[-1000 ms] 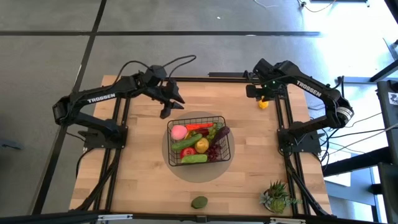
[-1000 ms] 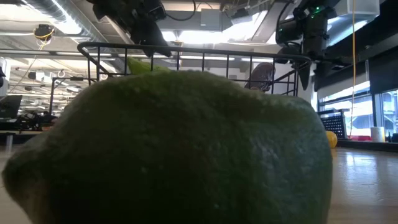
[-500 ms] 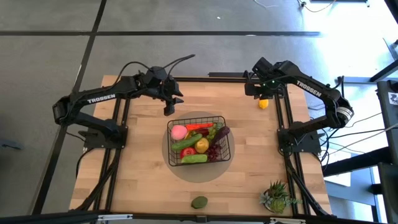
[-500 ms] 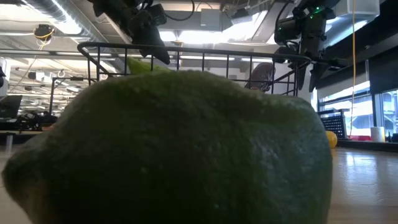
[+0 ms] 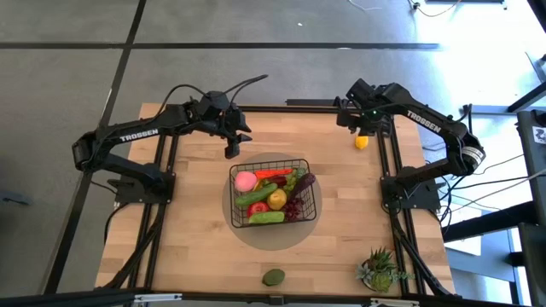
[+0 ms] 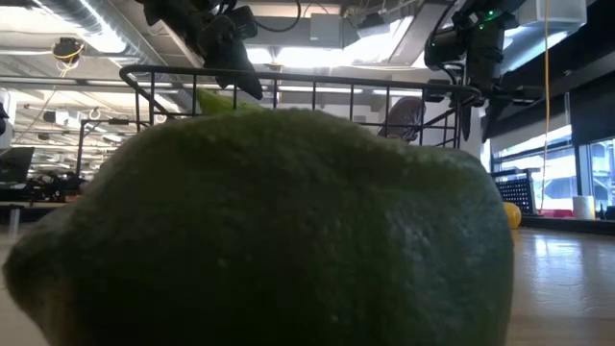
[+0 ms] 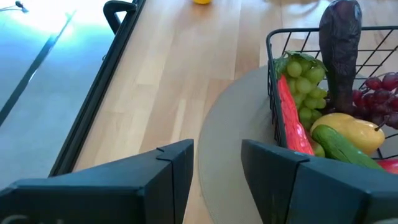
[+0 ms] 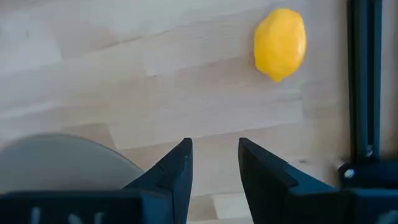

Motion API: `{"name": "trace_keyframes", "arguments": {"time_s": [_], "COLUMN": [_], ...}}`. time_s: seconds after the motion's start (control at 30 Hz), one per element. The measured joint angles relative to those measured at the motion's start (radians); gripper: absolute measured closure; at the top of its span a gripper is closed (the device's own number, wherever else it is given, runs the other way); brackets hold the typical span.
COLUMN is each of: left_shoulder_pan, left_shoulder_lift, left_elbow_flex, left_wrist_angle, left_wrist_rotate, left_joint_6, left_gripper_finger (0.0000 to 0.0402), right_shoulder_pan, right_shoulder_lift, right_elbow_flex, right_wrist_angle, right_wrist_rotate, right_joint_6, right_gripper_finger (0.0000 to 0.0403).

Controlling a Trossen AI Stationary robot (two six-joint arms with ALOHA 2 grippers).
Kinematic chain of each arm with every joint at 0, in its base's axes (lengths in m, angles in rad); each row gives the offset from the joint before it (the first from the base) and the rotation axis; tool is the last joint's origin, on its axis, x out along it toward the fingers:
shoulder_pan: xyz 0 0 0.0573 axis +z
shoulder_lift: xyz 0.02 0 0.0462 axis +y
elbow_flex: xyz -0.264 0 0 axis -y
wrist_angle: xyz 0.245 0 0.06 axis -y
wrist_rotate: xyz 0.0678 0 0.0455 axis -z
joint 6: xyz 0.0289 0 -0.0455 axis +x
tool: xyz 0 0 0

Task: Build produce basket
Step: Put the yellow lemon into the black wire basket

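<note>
High view: black wire basket [image 5: 271, 193] sits mid-table on a grey round mat [image 5: 235, 223], packed w/ produce, incl. a pink peach [image 5: 246, 180], yellow pear [image 5: 277, 199], cucumber [image 5: 265, 217] and dark red grapes [image 5: 294, 207]. Left gripper [image 5: 231, 150] hovers just beyond the basket's far-left corner; left wrist view shows its 2 fingers a narrow gap apart w/ nothing between them, plus green grapes [image 7: 303, 81], a red chilli [image 7: 291, 116] and purple eggplant [image 7: 340, 38], the basket cut off at the frame edge. Right gripper [image 5: 350, 122] hangs near the table's far-right corner beside a loose lemon [image 5: 362, 142]; right wrist view shows its fingers [image 8: 175, 167] likewise slightly parted and empty, lemon apart from them. 1 green lime [image 5: 273, 277] lies alone at the near edge; a spiky potted plant [image 5: 376, 269] stands near-right. Low view is almost wholly blocked by that lime, w/ the basket's top rim, bits of its produce, both arms and the ceiling visible above it; most basket contents can't be made out there.
</note>
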State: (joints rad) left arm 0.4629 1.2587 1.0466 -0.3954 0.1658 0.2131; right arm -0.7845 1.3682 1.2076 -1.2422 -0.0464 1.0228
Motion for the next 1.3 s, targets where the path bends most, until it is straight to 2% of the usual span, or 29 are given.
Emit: {"name": "trace_keyframes", "arguments": {"time_s": [0.13,0.23,0.47,0.6,0.9,1.03,1.13,1.3], "left_shoulder_pan": [0.000,0.000,0.000,0.000,0.000,0.000,0.000,0.000], "left_shoulder_lift": [0.000,0.000,0.000,0.000,0.000,0.000,0.000,0.000], "left_elbow_flex": [0.000,0.000,0.000,0.000,0.000,0.000,0.000,0.000], "left_wrist_angle": [0.000,0.000,0.000,0.000,0.000,0.000,0.000,0.000], "left_wrist_rotate": [0.000,0.000,0.000,0.000,0.000,0.000,0.000,0.000], "left_joint_6": [0.000,0.000,0.000,0.000,0.000,0.000,0.000,0.000], "left_gripper_finger": [0.0278,0.0278,0.0278,0.0278,0.0278,0.0278,0.0278,0.0278], "right_shoulder_pan": [0.004,0.022,0.038,0.034,0.029,0.030,0.027,0.011], "right_shoulder_lift": [0.000,0.000,0.000,0.000,-0.001,-0.001,-0.001,-0.001], "right_elbow_flex": [0.000,0.000,0.000,0.001,0.001,0.001,-0.008,-0.086], "right_wrist_angle": [-0.012,-0.011,-0.030,-0.024,0.062,0.065,0.062,0.074], "right_wrist_rotate": [-0.005,0.000,0.082,0.107,0.120,0.091,0.119,0.131], "right_joint_6": [0.013,0.001,-0.007,-0.148,-0.325,-0.276,-0.195,-0.159], "right_gripper_finger": [0.0277,0.0252,0.0117,0.0073,0.0066,0.0066,0.0066,0.0066]}}
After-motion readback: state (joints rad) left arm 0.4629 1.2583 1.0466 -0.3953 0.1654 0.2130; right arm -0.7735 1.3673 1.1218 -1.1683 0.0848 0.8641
